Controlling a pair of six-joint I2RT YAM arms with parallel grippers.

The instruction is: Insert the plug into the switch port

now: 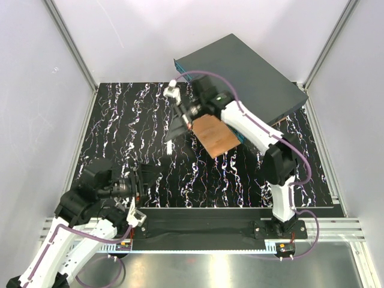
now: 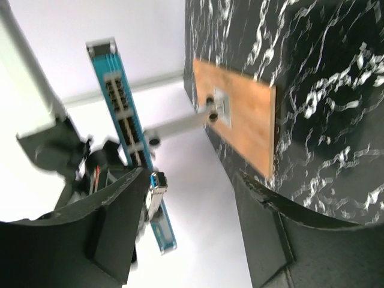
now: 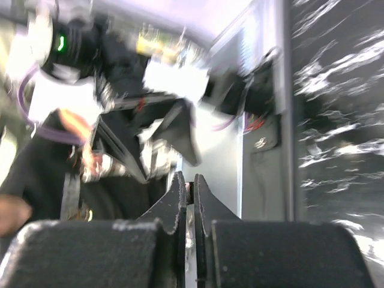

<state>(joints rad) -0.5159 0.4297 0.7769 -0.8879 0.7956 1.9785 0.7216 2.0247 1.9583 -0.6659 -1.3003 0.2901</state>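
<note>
The large dark-grey box lies at the back right, its teal-blue face turned left. The left wrist view shows that face lined with small square switch ports. My right gripper is shut on the plug, a silver piece with a blue end, and holds it just in front of the teal face, apart from it. In the blurred right wrist view my right gripper is closed on a thin piece. My left gripper is open and empty at the near left; the left wrist view also shows it.
A copper-brown square plate lies on the black marbled table under the right arm; it also shows in the left wrist view. White walls and metal frame posts close in the table. A purple cable loops over the box.
</note>
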